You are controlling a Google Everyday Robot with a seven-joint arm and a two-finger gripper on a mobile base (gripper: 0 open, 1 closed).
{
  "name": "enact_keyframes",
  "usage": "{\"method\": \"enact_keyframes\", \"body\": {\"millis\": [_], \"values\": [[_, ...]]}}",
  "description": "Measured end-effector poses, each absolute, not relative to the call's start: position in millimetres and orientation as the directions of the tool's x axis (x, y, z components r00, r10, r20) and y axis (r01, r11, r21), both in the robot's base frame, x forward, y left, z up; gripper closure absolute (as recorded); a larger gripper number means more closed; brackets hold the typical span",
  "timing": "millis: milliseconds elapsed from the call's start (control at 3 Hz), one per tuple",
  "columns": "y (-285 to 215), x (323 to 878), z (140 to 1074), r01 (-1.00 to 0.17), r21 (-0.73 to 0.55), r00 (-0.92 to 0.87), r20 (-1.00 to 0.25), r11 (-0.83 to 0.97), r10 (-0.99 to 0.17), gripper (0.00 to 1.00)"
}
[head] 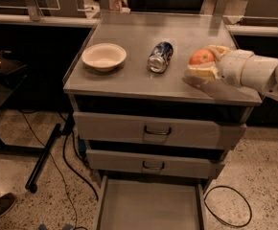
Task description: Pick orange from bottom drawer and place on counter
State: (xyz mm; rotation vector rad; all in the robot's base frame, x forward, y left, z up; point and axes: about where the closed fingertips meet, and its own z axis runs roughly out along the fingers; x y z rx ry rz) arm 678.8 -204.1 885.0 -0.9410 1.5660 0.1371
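The orange [201, 57] is a small round fruit held between the pale fingers of my gripper [203, 63], just above the right part of the counter [129, 37]. The gripper reaches in from the right on a white arm and is shut on the orange. Whether the fruit touches the metal top I cannot tell. Below, the bottom drawer [148, 207] stands pulled out, with a bare grey floor showing.
A white bowl [104, 56] sits at the counter's left and a blue-silver can [160, 56] lies in the middle, just left of the orange. Two upper drawers [156, 131] are closed. Cables [227, 207] and a black pole [44, 157] lie on the floor beside the cabinet.
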Motion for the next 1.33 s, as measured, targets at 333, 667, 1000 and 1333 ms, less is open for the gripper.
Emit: {"method": "enact_keyframes", "body": {"millis": [333,667,1000,1333], "values": [[-198.0,678.0,867.8,-0.667,-0.399,0.047,-0.865,0.629,-0.499,1.0],[-196.2,678.1,856.9,-0.694,-0.386,0.032,-0.86,0.607,-0.51,1.0],[-196.2,678.1,856.9,-0.694,-0.386,0.032,-0.86,0.607,-0.51,0.81],[-196.1,678.1,856.9,-0.694,-0.386,0.032,-0.86,0.607,-0.51,0.58]]}}
